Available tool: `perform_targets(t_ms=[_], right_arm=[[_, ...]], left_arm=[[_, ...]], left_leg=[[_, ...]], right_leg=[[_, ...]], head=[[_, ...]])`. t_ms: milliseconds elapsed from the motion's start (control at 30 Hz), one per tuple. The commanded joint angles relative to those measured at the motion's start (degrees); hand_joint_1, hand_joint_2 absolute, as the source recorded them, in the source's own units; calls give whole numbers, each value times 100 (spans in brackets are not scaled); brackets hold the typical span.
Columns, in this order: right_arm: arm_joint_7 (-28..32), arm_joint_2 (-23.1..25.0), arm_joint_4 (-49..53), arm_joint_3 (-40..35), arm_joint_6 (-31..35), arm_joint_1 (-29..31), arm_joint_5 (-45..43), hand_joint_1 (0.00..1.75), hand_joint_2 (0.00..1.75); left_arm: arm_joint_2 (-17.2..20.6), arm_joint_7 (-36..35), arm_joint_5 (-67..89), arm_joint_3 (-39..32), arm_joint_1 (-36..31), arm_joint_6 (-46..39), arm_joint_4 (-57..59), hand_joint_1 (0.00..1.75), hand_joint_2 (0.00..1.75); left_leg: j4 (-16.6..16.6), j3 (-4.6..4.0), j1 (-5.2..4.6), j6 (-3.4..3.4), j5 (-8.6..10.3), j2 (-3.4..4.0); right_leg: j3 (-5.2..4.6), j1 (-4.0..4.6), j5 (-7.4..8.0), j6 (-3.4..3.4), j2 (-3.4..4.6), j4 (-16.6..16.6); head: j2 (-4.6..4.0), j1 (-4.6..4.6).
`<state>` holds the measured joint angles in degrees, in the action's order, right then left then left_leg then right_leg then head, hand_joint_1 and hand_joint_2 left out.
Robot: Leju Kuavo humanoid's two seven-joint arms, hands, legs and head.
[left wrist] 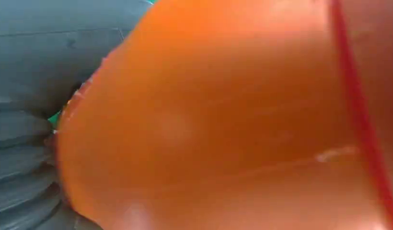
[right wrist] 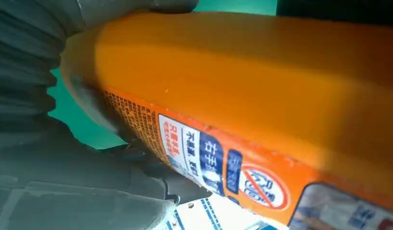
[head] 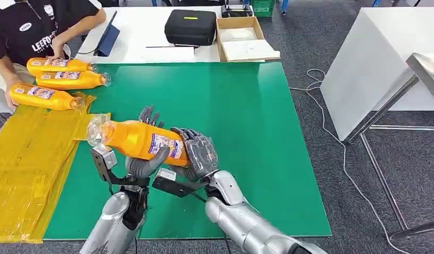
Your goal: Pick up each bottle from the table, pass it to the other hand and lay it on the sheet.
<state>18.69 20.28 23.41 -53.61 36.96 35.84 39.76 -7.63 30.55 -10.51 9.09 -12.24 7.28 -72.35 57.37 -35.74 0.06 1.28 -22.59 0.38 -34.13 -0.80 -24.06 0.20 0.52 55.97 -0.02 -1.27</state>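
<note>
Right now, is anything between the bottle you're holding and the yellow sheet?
Nothing visible. The bottle, held by the right hand, hangs above the green table with its cap end already over the yellow sheet.

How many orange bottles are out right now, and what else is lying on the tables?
Orange bottles: 4 (held bottle, three lying at far left)
Yellow sheet: 1
Black case: 1
Cardboard box: 1
Tablet: 1
Total: 8
</note>
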Motion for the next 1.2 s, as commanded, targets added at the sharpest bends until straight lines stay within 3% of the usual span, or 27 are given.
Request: perform_targets(t_ms=[33, 133, 167, 1200], right_arm=[[111, -28, -383, -1400, -207, -225, 181, 175, 175], [119, -28, -225, -1694, -249, -365, 148, 175, 175], [119, -28, -182, -1760, -264, -382, 114, 175, 175], [104, -28, -234, -2086, -269, -239, -330, 175, 175]], left_arm=[[-15, -44, 48, 151, -456, 49, 190, 0, 175], [-21, 22, 152, 205, -551, 68, 162, 0, 175], [-15, 70, 208, 239, -567, 63, 130, 175, 175], [8, 266, 240, 281, -386, -96, -210, 175, 175]], left_leg=[[-4, 21, 5, -13, -3, -37], [-4, 16, 7, -11, -1, -37], [-4, 22, 8, -14, -3, -41], [-1, 13, 9, -13, -1, -43]], right_leg=[[34, 5, -13, -8, -39, -8], [30, 7, -10, -7, -38, -8], [37, 8, -13, -8, -43, -9], [25, 10, -13, -8, -43, -8]], head=[[0, 0], [0, -2], [0, -2], [0, -2]])
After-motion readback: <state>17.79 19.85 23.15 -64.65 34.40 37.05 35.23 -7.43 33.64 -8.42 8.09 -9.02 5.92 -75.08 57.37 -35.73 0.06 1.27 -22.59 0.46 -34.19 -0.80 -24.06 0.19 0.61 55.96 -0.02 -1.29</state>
